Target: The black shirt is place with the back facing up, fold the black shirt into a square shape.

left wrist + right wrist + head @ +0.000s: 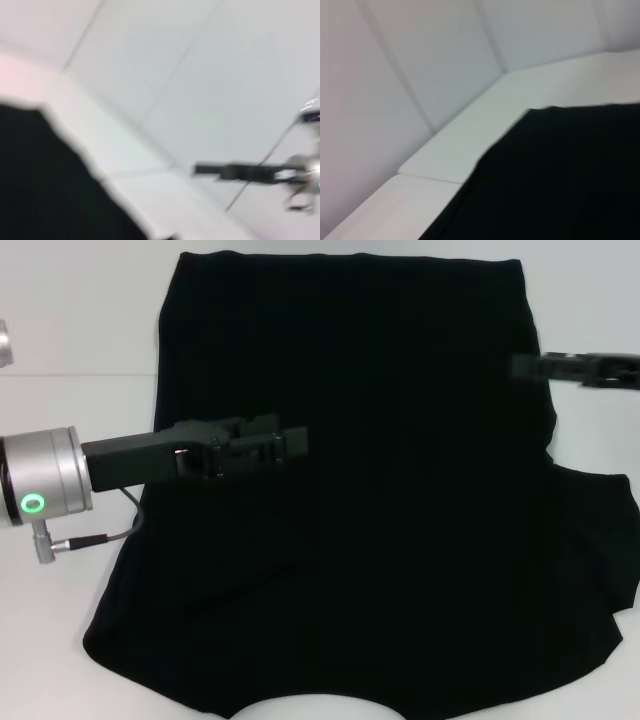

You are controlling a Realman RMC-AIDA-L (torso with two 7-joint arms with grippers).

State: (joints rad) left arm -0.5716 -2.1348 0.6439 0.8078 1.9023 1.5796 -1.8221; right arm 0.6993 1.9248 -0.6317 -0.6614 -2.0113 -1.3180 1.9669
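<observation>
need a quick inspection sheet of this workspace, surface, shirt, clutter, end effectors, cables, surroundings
surface: white table, mostly covered by the garment.
job's things: black shirt spread flat, curved neckline edge at the near side; the robot's right side bulges out wider than the left; not yet a square.
clutter: nothing seen.
end effectors: left end effector reaches in over the shirt's left part; right end effector sits at the shirt's right edge, farther back. The right one is not in contact with the cloth; contact cannot be told for the left.
cables: a thin grey cable loops under the left wrist.
surroundings: plain white wall panels behind the table.
</observation>
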